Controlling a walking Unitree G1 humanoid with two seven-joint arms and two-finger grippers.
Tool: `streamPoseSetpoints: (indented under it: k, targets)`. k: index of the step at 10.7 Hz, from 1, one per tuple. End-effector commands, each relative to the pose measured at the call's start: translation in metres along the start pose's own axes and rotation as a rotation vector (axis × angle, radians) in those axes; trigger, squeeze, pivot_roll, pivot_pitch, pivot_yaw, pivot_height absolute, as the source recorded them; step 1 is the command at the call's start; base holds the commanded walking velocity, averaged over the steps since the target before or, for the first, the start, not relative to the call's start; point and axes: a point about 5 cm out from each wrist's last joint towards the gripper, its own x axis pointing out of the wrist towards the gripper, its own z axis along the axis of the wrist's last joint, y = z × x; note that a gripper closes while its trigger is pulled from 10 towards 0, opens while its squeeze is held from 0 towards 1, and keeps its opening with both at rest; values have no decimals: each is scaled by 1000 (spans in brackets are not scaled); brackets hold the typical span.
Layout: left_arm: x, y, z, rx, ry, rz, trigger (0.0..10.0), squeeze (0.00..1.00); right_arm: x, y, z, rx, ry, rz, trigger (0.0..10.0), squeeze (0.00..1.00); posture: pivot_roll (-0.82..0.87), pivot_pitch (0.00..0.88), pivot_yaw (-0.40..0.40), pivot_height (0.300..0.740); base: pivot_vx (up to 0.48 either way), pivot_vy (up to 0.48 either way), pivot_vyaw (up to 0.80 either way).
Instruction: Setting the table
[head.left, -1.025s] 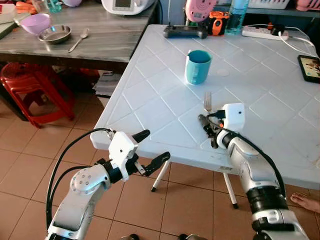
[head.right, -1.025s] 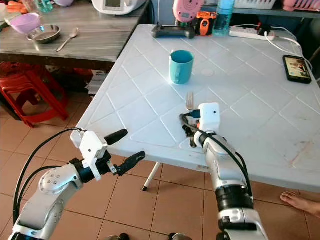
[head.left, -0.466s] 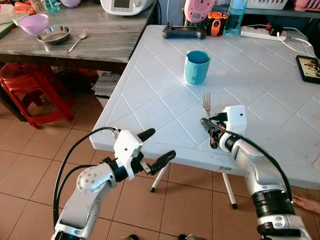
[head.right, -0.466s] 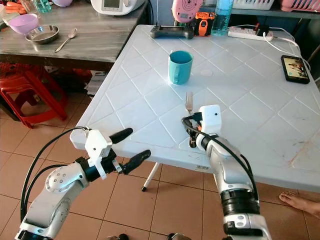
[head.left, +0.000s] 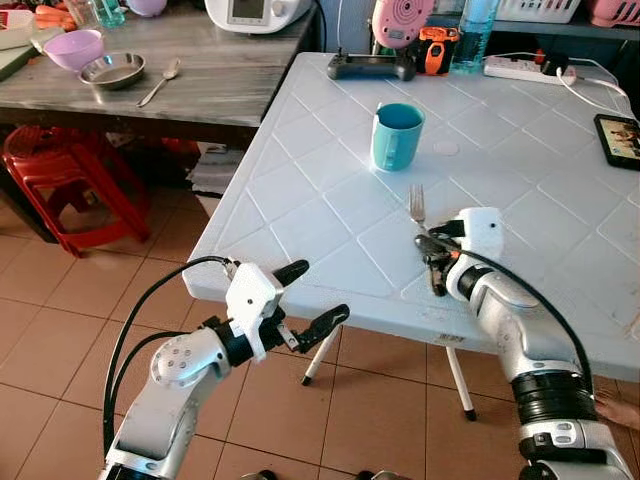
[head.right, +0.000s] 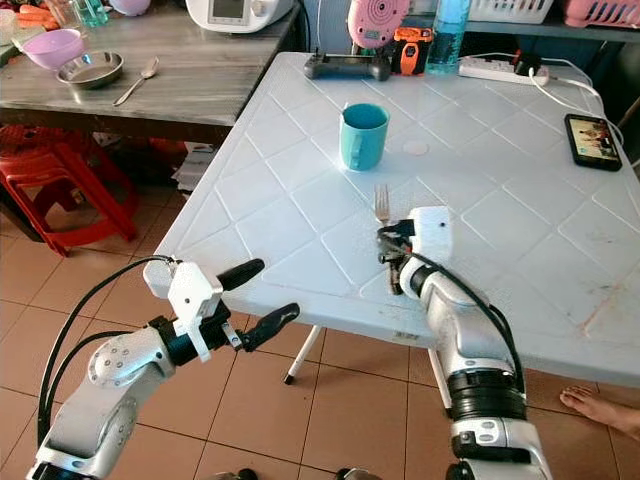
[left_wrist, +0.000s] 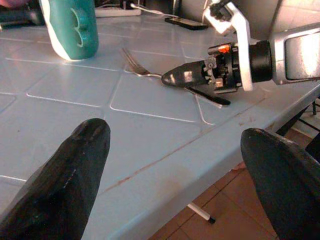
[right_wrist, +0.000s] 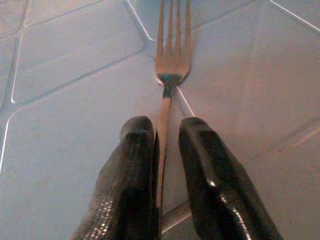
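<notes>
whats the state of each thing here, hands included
fork: lying flat on the white table, handle between the right hand's fingers
right hand: nearly closed around the fork handle, not yet gripping it
left hand: open, holding nothing, off the table edge
cup: upright on the table
phone: flat, screen lit

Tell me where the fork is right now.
The fork lies flat on the white table near its front edge, just in front of the teal cup, its handle between the right gripper's fingers.

The right end effector lies on the fork near the teal cup.
</notes>
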Motion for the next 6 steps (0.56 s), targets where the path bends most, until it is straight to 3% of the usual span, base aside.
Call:
streamPoseSetpoints:
  k: [1, 6]
  targets:
    - [-3, -1, 1, 6, 3, -10, 10000, 0, -2, 7, -43, 78, 186, 9, 0, 0, -28, 170, 32, 740, 0, 0, 0]
    - [-3, 0, 2, 13, 0, -5, 10000, 0, 4, 29, -37, 304, 150, -15, 0, 0, -27, 172, 33, 740, 0, 0, 0]
